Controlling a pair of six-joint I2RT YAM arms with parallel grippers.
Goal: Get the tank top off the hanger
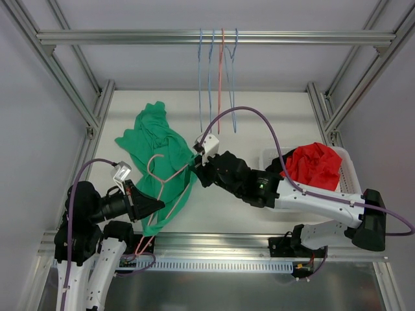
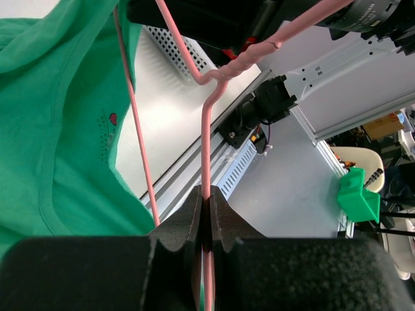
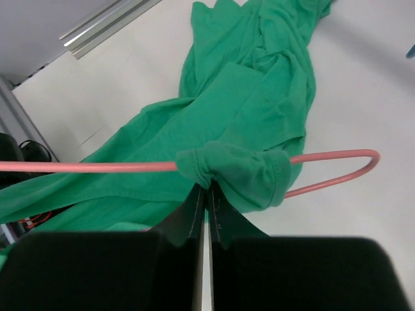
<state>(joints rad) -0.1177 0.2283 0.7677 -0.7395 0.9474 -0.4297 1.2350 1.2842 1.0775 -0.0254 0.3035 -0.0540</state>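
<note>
A green tank top (image 1: pixel 155 146) lies spread on the white table, still threaded on a pink wire hanger (image 1: pixel 163 184). My left gripper (image 1: pixel 155 206) is shut on one arm of the hanger near the table's front edge. My right gripper (image 1: pixel 198 170) is shut on a bunched strap of the tank top (image 3: pixel 237 175) where it wraps the hanger's arm (image 3: pixel 84 166). The hanger's rounded end (image 3: pixel 363 162) sticks out past the strap. The tank top also fills the left of the left wrist view (image 2: pixel 58 123).
A white basket (image 1: pixel 347 170) at the right holds a red garment (image 1: pixel 316 165). Several blue and pink hangers (image 1: pixel 217 78) hang from the rail (image 1: pixel 130 37) at the back. The aluminium frame rail (image 1: pixel 214 241) runs along the front edge.
</note>
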